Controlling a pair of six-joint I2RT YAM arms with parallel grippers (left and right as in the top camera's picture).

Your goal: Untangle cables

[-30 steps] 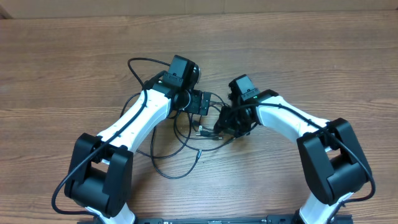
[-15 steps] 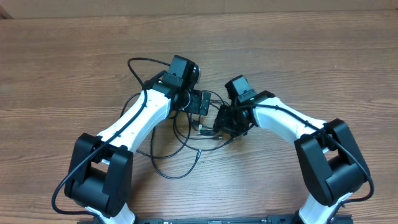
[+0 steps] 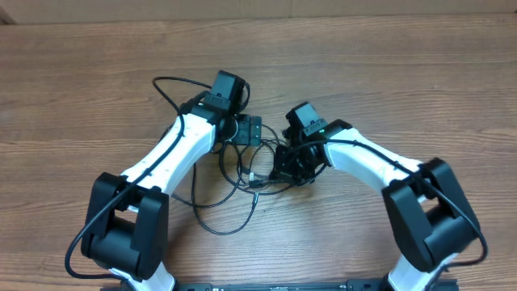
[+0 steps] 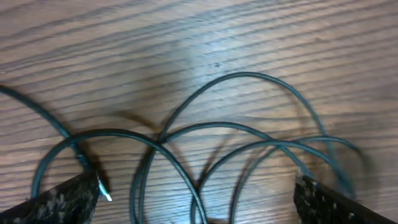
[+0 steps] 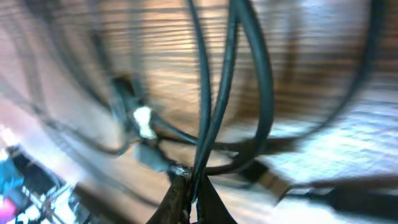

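The tangled cables (image 3: 242, 174) lie on the table (image 3: 81, 81) between the arms. The right gripper (image 5: 189, 190) pinches one strand in its fingers, probably to draw it free. The left gripper (image 4: 198, 202) hovers over neighbouring loops, fingers spread wide, likely ready to take another.

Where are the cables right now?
Overhead, the cables lie at centre, beside the open left gripper; the right gripper, on their right, is shut on a strand.
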